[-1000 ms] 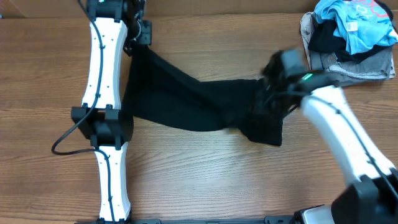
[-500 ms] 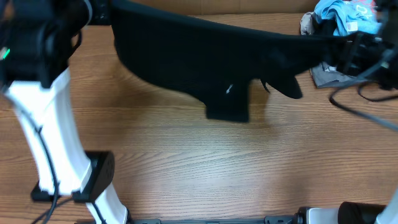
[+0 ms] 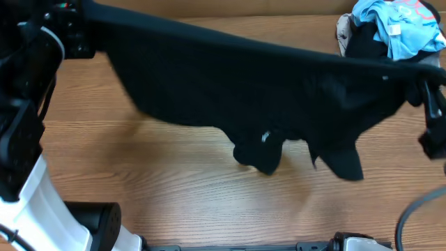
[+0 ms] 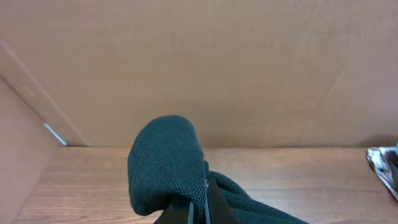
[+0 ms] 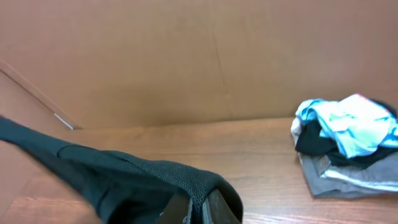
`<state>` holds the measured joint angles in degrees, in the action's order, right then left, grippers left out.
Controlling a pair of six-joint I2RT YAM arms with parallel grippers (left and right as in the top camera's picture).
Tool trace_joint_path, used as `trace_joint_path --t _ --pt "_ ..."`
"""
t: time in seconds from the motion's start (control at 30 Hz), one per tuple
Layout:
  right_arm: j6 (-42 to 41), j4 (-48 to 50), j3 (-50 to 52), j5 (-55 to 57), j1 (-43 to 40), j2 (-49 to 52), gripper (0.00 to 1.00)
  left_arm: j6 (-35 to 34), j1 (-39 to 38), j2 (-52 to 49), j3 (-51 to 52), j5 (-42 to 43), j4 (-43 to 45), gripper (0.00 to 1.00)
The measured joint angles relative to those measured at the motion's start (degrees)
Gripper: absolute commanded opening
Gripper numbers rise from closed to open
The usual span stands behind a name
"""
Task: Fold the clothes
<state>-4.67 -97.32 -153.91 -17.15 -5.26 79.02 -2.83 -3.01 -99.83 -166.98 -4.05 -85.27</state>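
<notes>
Black thin fabric spans the whole width between your two grippers. The black garment [image 3: 265,90] hangs in the air as a wide sheet, its top edge pulled into a nearly straight line from the left gripper [image 4: 198,213] to the right gripper [image 5: 198,211].

Your left gripper's jaws are pinched nearly together on a bunched corner of the garment, which rises just above them. Your right gripper is likewise closed down on the cloth, with a rolled fold draped over its tips and trailing away to its left.

Below the line between the grippers the garment sags, and two loose ends dangle lowest over the wooden table [image 3: 209,209]. You cannot tell from above whether they touch it. A small white mark [image 3: 265,137] shows on one of those ends.

Beyond your right gripper, to its right, a heap of clothing lies on the table. A light blue shirt [image 5: 348,127] is on top, something black is under it, and a grey folded garment [image 5: 348,177] is at the bottom. A plain brown wall [image 4: 217,62] stands ahead of both grippers.
</notes>
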Motion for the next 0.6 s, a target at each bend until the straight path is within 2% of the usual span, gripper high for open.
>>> trace_joint_path --t 0.2,0.4,0.6 --pt "0.6 0.0 1.3 0.0 0.0 2.3 0.04 0.0 0.0 -2.6 0.0 -1.8 0.0 0.04" --pt "2.4 0.7 3.4 -0.4 0.0 12.9 0.04 0.0 0.0 -12.8 0.2 -3.6 1.6 0.04" --pt "4.4 12.7 4.5 -0.9 0.2 27.1 0.04 0.7 0.0 -25.4 1.0 -4.2 14.5 0.04"
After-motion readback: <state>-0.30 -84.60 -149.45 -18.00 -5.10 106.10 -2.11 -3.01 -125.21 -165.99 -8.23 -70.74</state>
